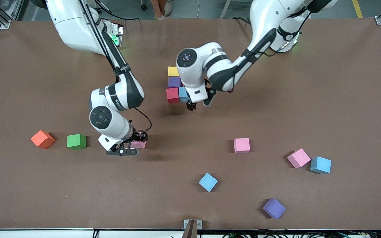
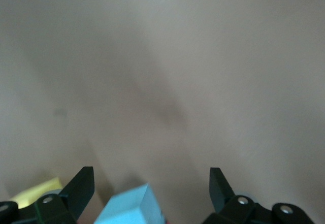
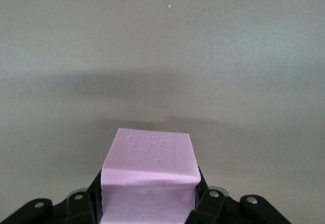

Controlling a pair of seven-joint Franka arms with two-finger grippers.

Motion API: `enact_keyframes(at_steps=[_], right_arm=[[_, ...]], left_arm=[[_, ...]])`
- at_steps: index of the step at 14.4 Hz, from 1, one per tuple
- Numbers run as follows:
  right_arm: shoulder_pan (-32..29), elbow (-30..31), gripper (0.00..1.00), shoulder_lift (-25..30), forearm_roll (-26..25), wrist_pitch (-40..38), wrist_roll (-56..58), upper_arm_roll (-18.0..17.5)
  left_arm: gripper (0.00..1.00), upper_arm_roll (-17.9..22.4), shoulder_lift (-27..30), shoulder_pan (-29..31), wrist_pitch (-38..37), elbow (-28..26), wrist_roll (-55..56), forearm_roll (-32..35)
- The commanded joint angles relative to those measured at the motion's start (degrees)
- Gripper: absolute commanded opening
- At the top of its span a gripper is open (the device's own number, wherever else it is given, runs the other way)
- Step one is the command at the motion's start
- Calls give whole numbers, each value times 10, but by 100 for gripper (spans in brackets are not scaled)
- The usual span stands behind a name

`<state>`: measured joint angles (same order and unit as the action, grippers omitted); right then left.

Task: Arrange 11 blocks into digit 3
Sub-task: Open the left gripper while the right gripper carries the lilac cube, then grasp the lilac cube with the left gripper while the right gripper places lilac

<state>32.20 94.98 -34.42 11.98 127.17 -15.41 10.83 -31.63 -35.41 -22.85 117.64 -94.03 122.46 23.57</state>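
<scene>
A tight cluster of blocks lies mid-table: yellow (image 1: 173, 71), purple (image 1: 174, 81), red (image 1: 172, 95) and light blue (image 1: 184, 95). My left gripper (image 1: 199, 103) hangs open just beside the light blue block. In the left wrist view that block (image 2: 129, 209) sits low between the spread fingers (image 2: 81, 188), touching neither, with a yellow corner (image 2: 35, 193) beside it. My right gripper (image 1: 137, 142) is low over the table, shut on a pink block (image 1: 139, 144). The right wrist view shows this pink block (image 3: 150, 178) filling the gap between the jaws.
Loose cubes lie nearer the front camera. Green (image 1: 76, 141) and orange (image 1: 42, 139) are toward the right arm's end. Pink (image 1: 242, 145), pink (image 1: 298, 158), light blue (image 1: 320, 165), light blue (image 1: 208, 181) and purple (image 1: 274, 208) are toward the left arm's end.
</scene>
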Motion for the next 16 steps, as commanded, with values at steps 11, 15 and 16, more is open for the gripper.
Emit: enact_keyframes(at_steps=[11,15,16], right_arm=[[138,19,43,-16,2,3,-44,1],[160,53,43,-7,12,17,-74,-1],[162,64,43,0,24,22,-73,-1]], left_arm=[[100,-2,25,217,27,-12,-616,10],[100,2,-10,238,111,-7,-673,11],[100,3,-27,234,134,2,-674,14]])
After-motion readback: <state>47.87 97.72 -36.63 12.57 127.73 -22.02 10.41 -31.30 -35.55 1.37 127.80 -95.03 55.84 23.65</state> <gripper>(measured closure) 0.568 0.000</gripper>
